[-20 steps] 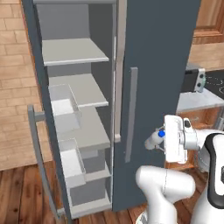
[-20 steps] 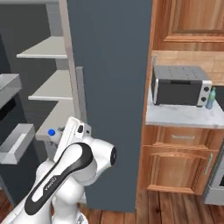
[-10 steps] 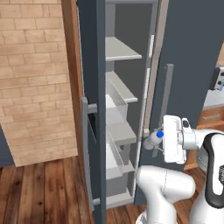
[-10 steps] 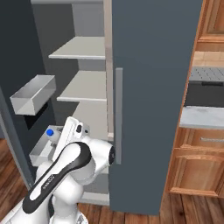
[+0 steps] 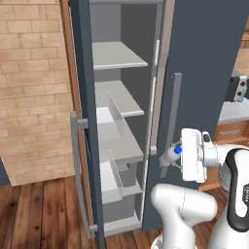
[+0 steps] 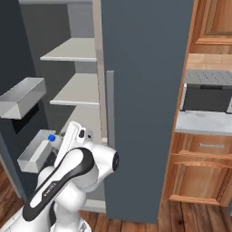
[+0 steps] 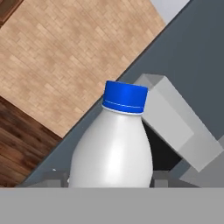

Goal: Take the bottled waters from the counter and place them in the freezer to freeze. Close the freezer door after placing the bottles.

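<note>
Right now the tool point(image 7: 109, 183) is clenched on the clear-whitish plastic bottle with a blue cap point(image 7: 114, 144), which it carries in front of the open freezer; in the hand view the finger tips sit at either side of the bottle's lower body, and the blue cap points away from the hand toward a pale grey door bin and a brick wall beyond. From the left base view the bottle's blue cap point(image 5: 178, 150) peeks out just left of the white hand, level with the lower end of the long vertical grey bar handle point(image 5: 175, 121) on the shut dark slate-grey panel. The tall dark slate-grey freezer point(image 5: 121, 97) stands open beside it, with pale grey interior shelves point(image 5: 116, 56) and white drawers point(image 5: 109, 177) showing, and the tall flat dark slate-grey freezer door point(image 5: 85, 126) is swung wide toward the camera. From the right base view the bottle sits near a grey bin point(image 6: 36, 152) on the inside of that open door, with the white arm below it. At the far right, a grey toaster oven point(image 6: 208, 97) rests on the white-grey marbled stone bench point(image 6: 204, 122) above wooden cabinet drawers point(image 6: 199, 172).
</note>
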You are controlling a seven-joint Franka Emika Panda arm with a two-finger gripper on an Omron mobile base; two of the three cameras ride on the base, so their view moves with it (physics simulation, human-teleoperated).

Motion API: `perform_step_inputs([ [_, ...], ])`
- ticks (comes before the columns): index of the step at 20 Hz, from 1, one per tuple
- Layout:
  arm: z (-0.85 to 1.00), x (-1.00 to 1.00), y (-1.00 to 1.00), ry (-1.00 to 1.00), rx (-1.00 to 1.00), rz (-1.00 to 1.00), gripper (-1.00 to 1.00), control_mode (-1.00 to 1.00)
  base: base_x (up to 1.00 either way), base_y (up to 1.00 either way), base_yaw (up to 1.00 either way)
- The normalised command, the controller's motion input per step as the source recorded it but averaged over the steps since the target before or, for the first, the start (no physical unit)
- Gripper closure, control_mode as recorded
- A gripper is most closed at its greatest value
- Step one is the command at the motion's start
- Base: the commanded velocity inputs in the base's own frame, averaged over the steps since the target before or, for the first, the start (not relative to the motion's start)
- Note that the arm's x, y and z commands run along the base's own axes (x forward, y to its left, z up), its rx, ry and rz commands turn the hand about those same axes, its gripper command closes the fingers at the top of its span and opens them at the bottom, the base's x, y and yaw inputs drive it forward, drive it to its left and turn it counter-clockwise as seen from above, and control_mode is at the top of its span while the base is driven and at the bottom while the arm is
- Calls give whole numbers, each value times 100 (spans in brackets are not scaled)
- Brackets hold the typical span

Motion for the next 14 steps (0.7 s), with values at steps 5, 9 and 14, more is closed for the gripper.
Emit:
perform_step_inputs([
  [5, 0, 0, 0, 0, 0, 0, 100, 100, 0, -39, 7],
  [9, 0, 0, 0, 0, 0, 0, 100, 100, 4, 0, 0],
  [14, 0, 0, 0, 0, 0, 0, 100, 100, 51, 29, 0],
])
